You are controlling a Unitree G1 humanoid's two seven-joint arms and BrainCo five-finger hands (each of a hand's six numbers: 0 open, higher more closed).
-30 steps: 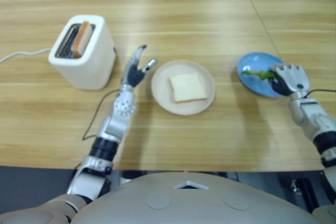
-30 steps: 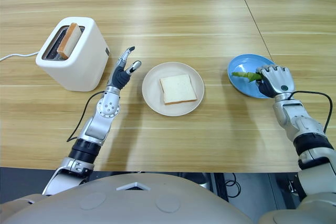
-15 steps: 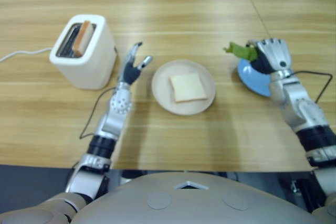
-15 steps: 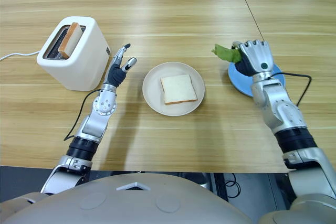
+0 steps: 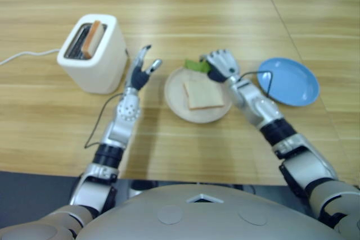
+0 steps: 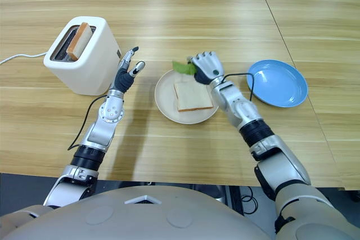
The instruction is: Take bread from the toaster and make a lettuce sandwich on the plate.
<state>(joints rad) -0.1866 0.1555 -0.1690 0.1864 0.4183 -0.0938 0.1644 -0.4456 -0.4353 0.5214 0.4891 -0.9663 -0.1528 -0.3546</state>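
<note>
Over the far rim of the plate (image 6: 166, 102), my right hand (image 6: 207, 67) grips the lettuce (image 6: 181, 67), so I should centre it above the bread slice (image 6: 192, 96) and release low.

view: head stereo pair, near table (image 6: 169, 4) edge | facing: forward-down, close | shared: toaster (image 6: 84, 66) through blue plate (image 6: 278, 82) (nearly everything)
</note>
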